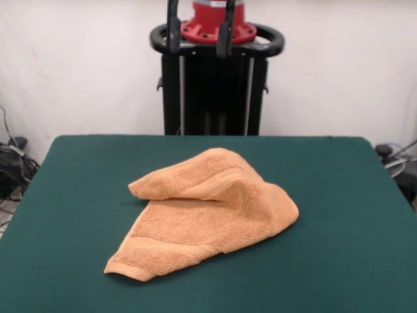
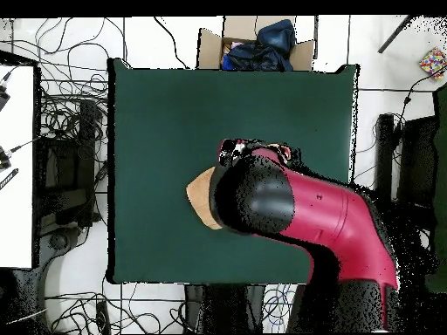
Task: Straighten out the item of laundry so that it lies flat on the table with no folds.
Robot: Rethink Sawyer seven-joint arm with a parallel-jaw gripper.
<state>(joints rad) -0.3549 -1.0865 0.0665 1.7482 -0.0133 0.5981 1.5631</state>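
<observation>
The orange-tan towel [image 1: 208, 212] lies crumpled near the middle of the dark green table [image 1: 345, 222]. Its far part is folded over toward the left, making a raised ridge. A woven band shows near its front-left corner. My gripper [image 1: 199, 29] hangs high at the picture's top, well above the towel. Its two black fingers [image 1: 172, 26] stand wide apart with nothing between them. In the overhead view the red and black arm [image 2: 306, 214] covers most of the towel [image 2: 202, 199]; only one tan edge shows on the table [image 2: 166, 113].
The black pedestal [image 1: 215, 91] stands behind the table's far edge. In the overhead view a cardboard box with dark cloth [image 2: 257, 48] sits beyond the table. Cables [image 2: 70, 131] lie on the floor beside a white surface [image 2: 16, 166].
</observation>
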